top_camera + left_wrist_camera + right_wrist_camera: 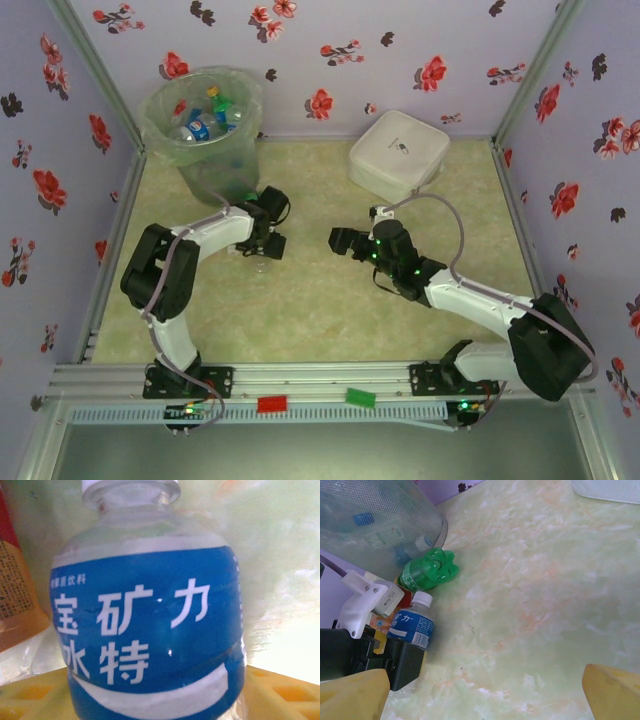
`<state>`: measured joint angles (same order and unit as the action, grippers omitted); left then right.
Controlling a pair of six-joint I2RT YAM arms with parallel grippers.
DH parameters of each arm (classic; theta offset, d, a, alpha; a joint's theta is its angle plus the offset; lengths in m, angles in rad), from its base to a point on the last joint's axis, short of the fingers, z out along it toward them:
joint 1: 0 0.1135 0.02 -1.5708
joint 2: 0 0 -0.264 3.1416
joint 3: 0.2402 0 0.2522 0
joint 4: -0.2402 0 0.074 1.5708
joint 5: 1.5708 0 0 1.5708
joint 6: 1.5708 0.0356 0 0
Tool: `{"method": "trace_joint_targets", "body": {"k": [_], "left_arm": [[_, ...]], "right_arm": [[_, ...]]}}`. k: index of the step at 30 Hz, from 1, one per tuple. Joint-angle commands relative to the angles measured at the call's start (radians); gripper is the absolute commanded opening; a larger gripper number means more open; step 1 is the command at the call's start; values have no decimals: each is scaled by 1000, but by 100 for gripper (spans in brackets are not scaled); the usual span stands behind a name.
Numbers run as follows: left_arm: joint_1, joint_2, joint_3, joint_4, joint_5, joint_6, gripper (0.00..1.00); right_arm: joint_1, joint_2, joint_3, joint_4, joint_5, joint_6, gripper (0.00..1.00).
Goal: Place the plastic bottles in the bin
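A clear plastic bottle with a blue label (150,630) and a white cap lies on the table between the yellow pads of my left gripper (155,695). The pads press its sides. From the right wrist view the same bottle (412,625) sits in the left gripper's black fingers (405,662). An orange-red bottle (15,595) lies right beside it. A green bottle (427,570) lies at the foot of the bin (200,130), which holds several bottles. My right gripper (345,240) hovers open over bare table to the right, nothing between its fingertips.
A white square lidded box (398,152) stands at the back right. Flowered walls close the table on three sides. The bin's wall (375,520) stands close behind the left gripper (262,243).
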<state>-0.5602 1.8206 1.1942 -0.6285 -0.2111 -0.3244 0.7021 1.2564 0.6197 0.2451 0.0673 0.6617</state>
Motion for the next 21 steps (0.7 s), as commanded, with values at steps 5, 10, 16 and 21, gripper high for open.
{"method": "trace_joint_targets", "body": {"k": [5,10,16,21], "left_arm": [[-12,-53,-9,24,-30,-5,54],[-12,-179,2,10,-36,-11,51],[-5,-355,121,-34,-63,36,51],[53,-389,322,-81,-73,129,51]], "right_arm": [[-7,-18,-6,0,17,-13,100],[-7,-5,2,12,3,-9,100],[-7,27,28,74,-109,-21,100],[-8,69,73,156,-267,-23,100]]}}
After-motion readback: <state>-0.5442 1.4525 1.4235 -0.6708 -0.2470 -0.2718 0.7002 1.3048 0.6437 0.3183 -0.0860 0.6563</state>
